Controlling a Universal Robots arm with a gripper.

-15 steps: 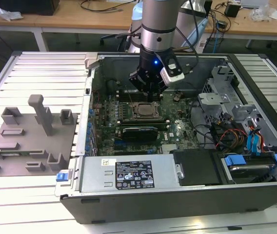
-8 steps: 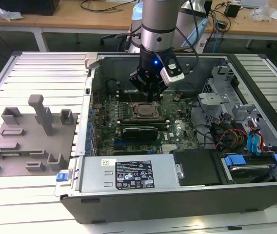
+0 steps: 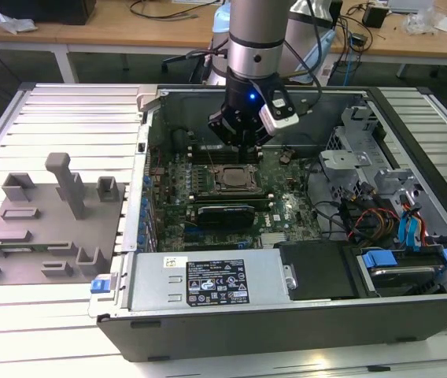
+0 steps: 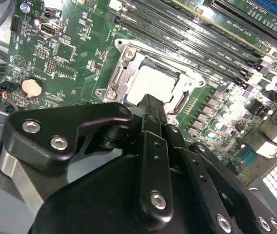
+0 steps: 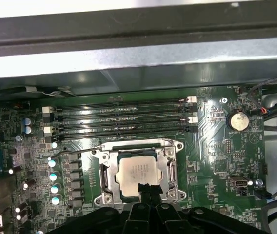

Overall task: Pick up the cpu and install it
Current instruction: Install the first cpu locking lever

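Basically placed: cpu (image 5: 137, 170) lies flat in the socket (image 5: 104, 178) on the motherboard (image 5: 216, 146), gripper (image 5: 146, 189) clenched on nothing with tips at the chip's edge, contact unclear, so pick and drop look done, latching unconfirmed.

The grey tray (image 3: 50, 222) is lying on the slatted table (image 3: 35, 331), at the exterior view's left of the open computer case (image 3: 286, 331). The coin battery (image 5: 237, 120) is sitting on the green motherboard (image 5: 211, 158) near the memory slots (image 5: 121, 119).

Matt pale metal on cpu (image 5: 137, 169); claw (image 4: 150, 103) black, probably plastic.
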